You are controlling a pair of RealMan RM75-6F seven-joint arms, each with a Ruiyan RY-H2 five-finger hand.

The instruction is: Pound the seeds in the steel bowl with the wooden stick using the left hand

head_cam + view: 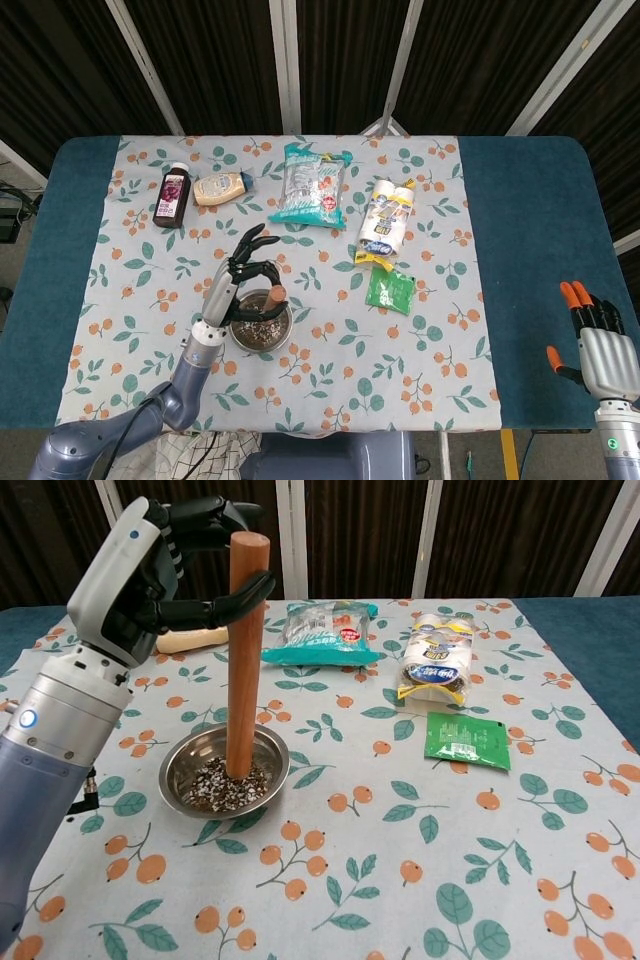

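Here the left hand (150,575) holds the wooden stick (243,660) near its top, fingers hooked round the shaft while the upper ones stay spread, and the stick stands almost upright with its lower end just above the seeds (222,783) in the steel bowl (225,772). The bowl sits on the patterned tablecloth (420,850) near the front left of the table, and in the head view the stick's end (275,295) shows as a small round disc just above the bowl (260,327). The right hand (603,352) hangs well apart at the far right edge, holding nothing, its fingers somewhat apart. The main risk, I judge, is the grip: it looks like a loose hook high on the shaft, so a hard downstroke could let the stick slip through the fingers or pivot sideways. The bowl is shallow and nothing holds it down, so an off-centre blow near the rim could tip it or skid it across the cloth and scatter seeds. A tilted stick striking the sloped wall would do the same. The green packet (467,740) and the snack bags (320,632) lie clear of the work
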